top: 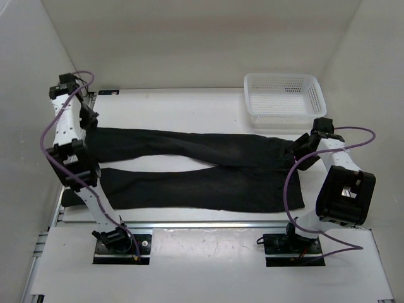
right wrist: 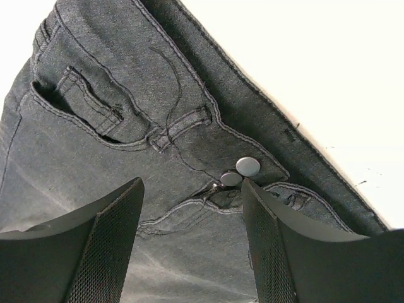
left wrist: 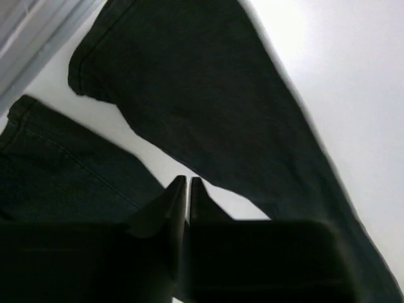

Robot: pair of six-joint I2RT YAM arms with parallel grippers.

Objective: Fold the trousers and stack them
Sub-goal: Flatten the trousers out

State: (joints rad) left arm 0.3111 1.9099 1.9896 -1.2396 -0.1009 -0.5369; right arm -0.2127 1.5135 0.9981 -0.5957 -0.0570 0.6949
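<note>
The black trousers (top: pixel 208 189) lie flat across the table, legs to the left and waist to the right. My left gripper (top: pixel 90 124) hangs over the far leg's cuff end. In the left wrist view it (left wrist: pixel 188 181) is shut and empty, above the white gap between the two legs (left wrist: pixel 208 95). My right gripper (top: pixel 297 150) is over the waistband. In the right wrist view it (right wrist: pixel 191 189) is open, its fingers either side of the fly, with two metal buttons (right wrist: pixel 241 172) just beyond, above the cloth (right wrist: pixel 95 164).
A white mesh basket (top: pixel 284 95) stands at the back right corner, just beyond the waist. White walls enclose the table on the left, back and right. Purple cables loop off both arms.
</note>
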